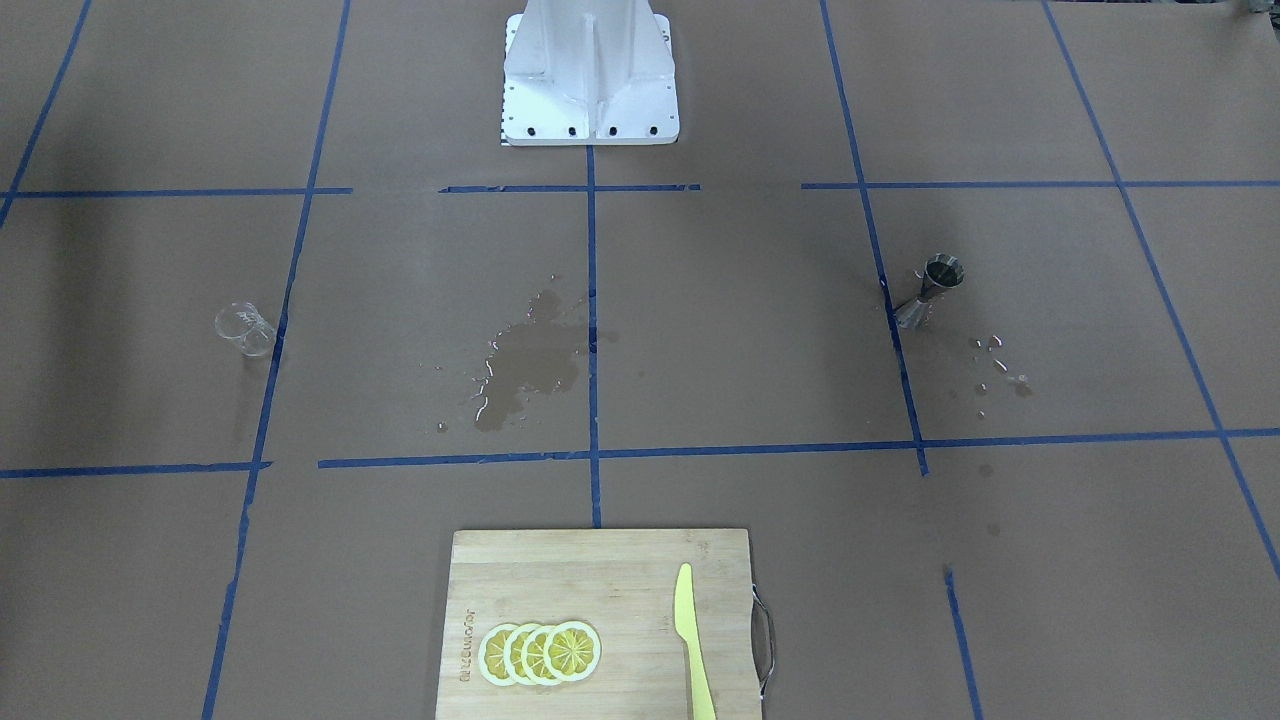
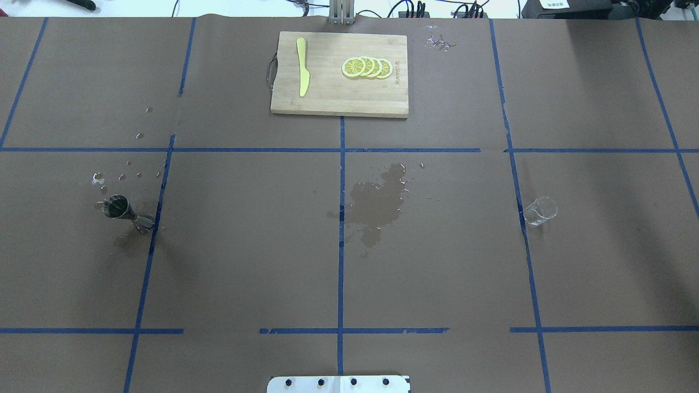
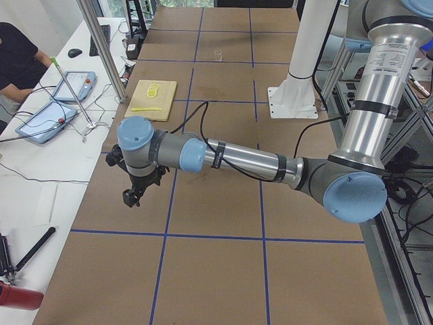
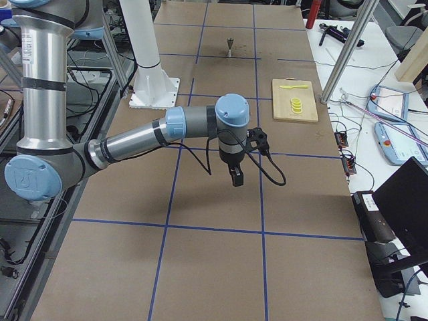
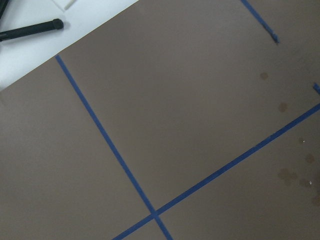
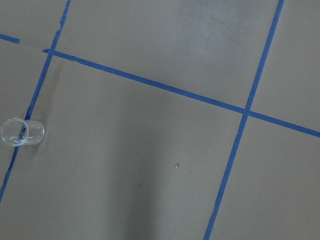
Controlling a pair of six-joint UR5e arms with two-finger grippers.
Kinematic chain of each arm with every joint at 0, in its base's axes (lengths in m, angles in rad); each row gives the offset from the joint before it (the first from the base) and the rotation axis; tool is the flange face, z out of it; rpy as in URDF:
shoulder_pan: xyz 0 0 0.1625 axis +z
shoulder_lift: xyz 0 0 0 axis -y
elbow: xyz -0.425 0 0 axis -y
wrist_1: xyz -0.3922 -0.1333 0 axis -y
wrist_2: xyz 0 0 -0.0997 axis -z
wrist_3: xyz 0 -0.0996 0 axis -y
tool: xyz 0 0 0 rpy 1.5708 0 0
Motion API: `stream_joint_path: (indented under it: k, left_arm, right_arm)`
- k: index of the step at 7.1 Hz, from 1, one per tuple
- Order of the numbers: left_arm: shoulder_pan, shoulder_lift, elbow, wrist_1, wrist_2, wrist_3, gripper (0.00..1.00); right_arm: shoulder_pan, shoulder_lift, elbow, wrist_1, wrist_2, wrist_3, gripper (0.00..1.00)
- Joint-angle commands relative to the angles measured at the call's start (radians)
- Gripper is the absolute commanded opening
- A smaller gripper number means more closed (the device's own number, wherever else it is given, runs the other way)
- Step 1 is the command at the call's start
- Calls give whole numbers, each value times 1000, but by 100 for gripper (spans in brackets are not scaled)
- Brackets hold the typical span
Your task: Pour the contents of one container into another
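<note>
hidden: left gripper [image 3: 130,196] and right gripper [image 4: 237,179] show only in side views, open or closed cannot tell | pose: both hang pointing down above table [image 2: 246,245], forearms level | glass cup [image 2: 540,211]: upright, robot's right side | jigger [image 2: 123,210]: upright, robot's left side, well apart from the cup

I see the left arm [image 3: 243,161] stretched nearly level above the desk [image 3: 216,217], its wrist turned down so the left hand [image 3: 130,198] hangs pointing at the desk, clear of it. The right arm [image 4: 134,144] mirrors that pose, with the right hand [image 4: 237,179] hanging above the desk. From these side views I can't judge whether either hand's fingers are spread or closed.
</note>
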State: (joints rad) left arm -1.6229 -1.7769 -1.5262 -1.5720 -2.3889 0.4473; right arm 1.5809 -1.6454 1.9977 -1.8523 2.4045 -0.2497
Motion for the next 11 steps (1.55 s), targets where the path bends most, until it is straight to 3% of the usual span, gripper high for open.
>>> stream_joint_path:
  k: [1, 3, 4, 7, 11]
  left_arm:
    - [-11, 109, 40, -9, -6, -27, 100]
    - [-11, 142, 29, -13, 0, -149, 100]
    - [-9, 136, 23, -29, 54, -229, 100]
    - [-8, 137, 21, -97, 57, -528, 100]
    - [14, 139, 29, -120, 51, -576, 100]
  right_arm:
    - [10, 6, -54, 13, -1, -10, 100]
    - [10, 3, -170, 237, -69, 100, 100]
    - [8, -7, -195, 279, -80, 148, 100]
    - [8, -5, -218, 280, -78, 248, 100]
    - [8, -7, -257, 280, -65, 248, 100]
